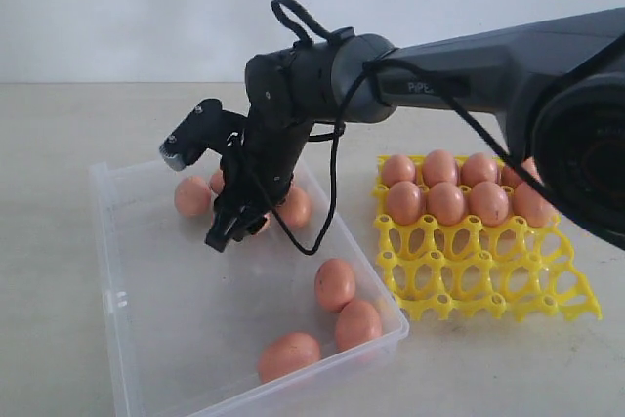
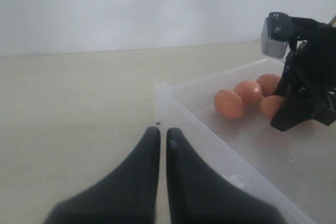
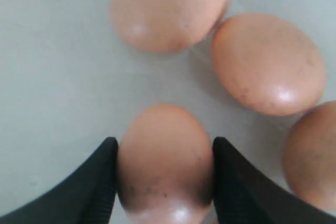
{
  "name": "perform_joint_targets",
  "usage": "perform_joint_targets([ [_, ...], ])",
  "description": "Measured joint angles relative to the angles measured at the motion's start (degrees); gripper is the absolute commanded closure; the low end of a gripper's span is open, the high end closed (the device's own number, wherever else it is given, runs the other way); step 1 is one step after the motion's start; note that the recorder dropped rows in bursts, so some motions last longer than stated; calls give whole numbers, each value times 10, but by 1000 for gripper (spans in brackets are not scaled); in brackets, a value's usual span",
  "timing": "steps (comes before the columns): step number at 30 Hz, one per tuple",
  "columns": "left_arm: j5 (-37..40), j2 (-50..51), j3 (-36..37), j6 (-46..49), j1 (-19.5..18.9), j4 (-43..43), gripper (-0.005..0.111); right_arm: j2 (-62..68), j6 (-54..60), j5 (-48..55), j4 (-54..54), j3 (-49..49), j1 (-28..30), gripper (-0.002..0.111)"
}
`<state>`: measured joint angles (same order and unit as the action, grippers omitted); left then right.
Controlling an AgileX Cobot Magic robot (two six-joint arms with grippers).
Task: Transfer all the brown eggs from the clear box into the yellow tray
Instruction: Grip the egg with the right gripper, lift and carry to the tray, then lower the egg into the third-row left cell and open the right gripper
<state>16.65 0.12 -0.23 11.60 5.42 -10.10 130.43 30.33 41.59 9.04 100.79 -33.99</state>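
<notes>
While the right gripper [image 3: 164,145] reaches down into the clear box [image 1: 205,329], its fingers [image 3: 100,182] sit partly spread with one of the brown eggs [image 3: 164,182] pinched between them. Both black pads lie flush against the shell sides in the right wrist view. Three more eggs lie close around that one on the box floor, and two of them touch each other.

In the exterior view the right gripper [image 1: 229,231] is in the upper middle of the box, left of frame centre. The gripped egg is mostly hidden behind it. Loose eggs beside it: one to its left [image 1: 192,196], one peeking out behind [image 1: 217,181], one to its right [image 1: 293,207]. Three more sit in the lower right corner of the box, well apart from the gripper [image 1: 335,283] [image 1: 358,324] [image 1: 288,355].

The left gripper [image 2: 163,132] has its fingers [image 2: 142,171] pressed almost together with only a thin slit between them. It holds nothing. It hangs over the bare tabletop [image 2: 79,103] just outside the box wall [image 2: 178,103].

The yellow tray [image 1: 459,280] is right of the box, in the right half of the exterior frame. Its two back rows are filled with eggs [image 1: 446,202], about eight. The rightmost ones are partly hidden by the arm. The front cups of the tray are unfilled.
</notes>
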Motion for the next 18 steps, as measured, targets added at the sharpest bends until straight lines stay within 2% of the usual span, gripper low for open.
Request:
perform_joint_targets([
  [1,0,0,0,0,0,0,103,-14,0,-4,23,-12,0,108],
  [3,0,0,0,0,0,0,103,-101,16,-92,130,-109,1,108],
  [4,0,0,0,0,0,0,103,-129,20,-133,150,-148,1,108],
  [8,0,0,0,0,0,0,103,-310,10,-455,246,-455,1,108],
  [9,0,0,0,0,0,0,103,-359,-27,-587,253,-555,1,108],
  [11,0,0,0,0,0,0,103,-417,-71,-753,254,-689,1,108],
  [15,0,0,0,0,0,0,103,-444,-66,-905,262,-802,2,108],
  [18,0,0,0,0,0,0,103,-446,-75,-931,290,-840,2,108],
])
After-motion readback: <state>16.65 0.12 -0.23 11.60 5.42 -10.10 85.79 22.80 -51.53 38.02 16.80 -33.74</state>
